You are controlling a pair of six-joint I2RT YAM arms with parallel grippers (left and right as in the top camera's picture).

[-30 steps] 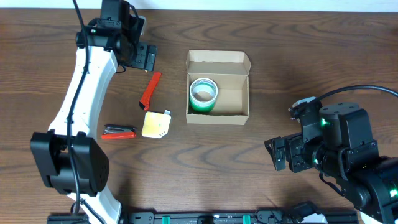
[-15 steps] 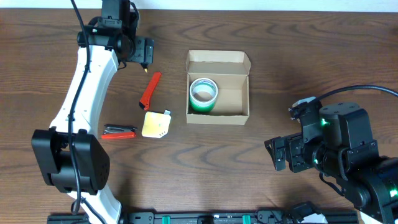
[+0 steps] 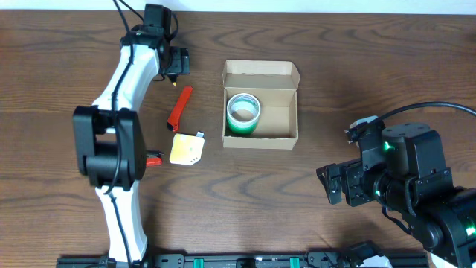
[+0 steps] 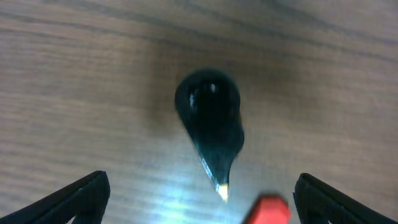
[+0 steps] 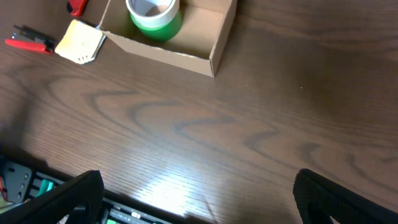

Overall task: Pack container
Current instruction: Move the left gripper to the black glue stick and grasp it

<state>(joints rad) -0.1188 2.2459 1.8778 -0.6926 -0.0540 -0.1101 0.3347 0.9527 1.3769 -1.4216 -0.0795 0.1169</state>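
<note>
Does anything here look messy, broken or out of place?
Nothing stands out. The cardboard box sits square with flaps open, a green tape roll lying flat inside at its left end. The red cutter and yellow item lie on the table left of it, seemingly undamaged.

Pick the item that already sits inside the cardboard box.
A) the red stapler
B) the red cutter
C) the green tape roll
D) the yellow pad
C: the green tape roll stands in the left half of the box, and nothing else lies inside it.
</note>
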